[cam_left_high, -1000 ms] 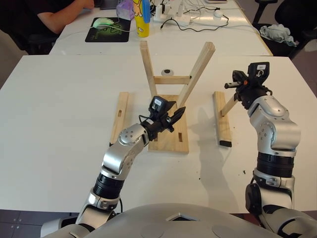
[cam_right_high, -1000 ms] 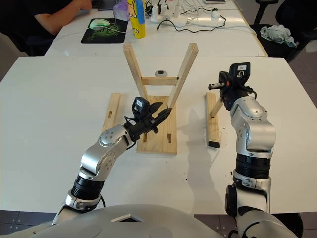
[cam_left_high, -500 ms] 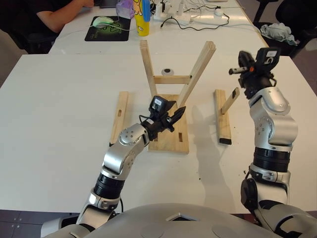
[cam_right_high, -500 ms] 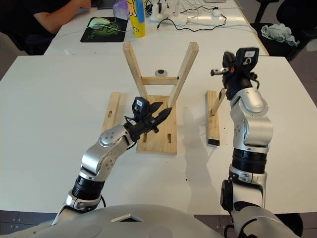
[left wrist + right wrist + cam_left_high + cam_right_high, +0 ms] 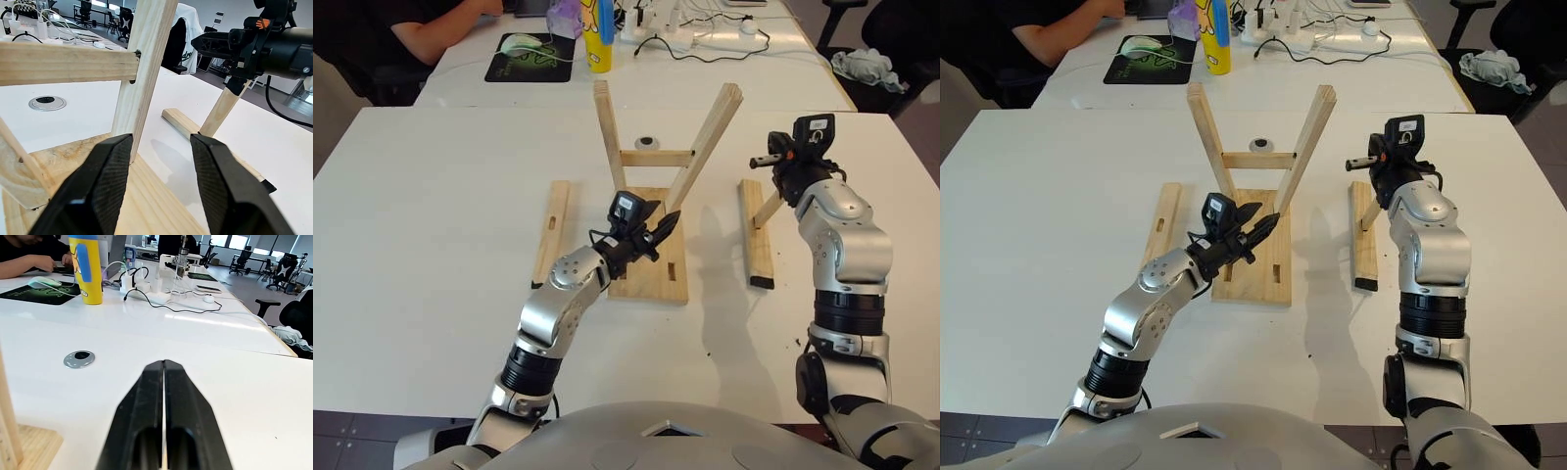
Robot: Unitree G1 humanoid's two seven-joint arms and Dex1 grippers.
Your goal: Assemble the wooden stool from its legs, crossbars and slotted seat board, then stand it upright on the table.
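Note:
The slotted seat board (image 5: 653, 274) lies flat mid-table, with two legs (image 5: 707, 137) rising from it in a V, joined by a crossbar (image 5: 654, 157). My left gripper (image 5: 658, 230) hovers open just above the board, close to the foot of the right-hand leg (image 5: 145, 73). A loose slotted leg (image 5: 551, 227) lies to the board's left. To its right lies another leg (image 5: 754, 240) with a short crossbar (image 5: 768, 204) sticking up at a tilt. My right gripper (image 5: 762, 161) is shut and empty, held just over that crossbar's top end; its fingers (image 5: 146, 396) press together.
A round cable grommet (image 5: 647, 143) sits behind the crossbar. The table behind carries a yellow bottle (image 5: 598, 34), a mouse pad (image 5: 530, 57) and cables (image 5: 161, 289). A few dark crumbs (image 5: 798, 340) dot the front right. Wide bare tabletop lies at the left.
My right arm swung up and back half a second ago, then came down again and a little leftward over the short crossbar. The left arm has kept still.

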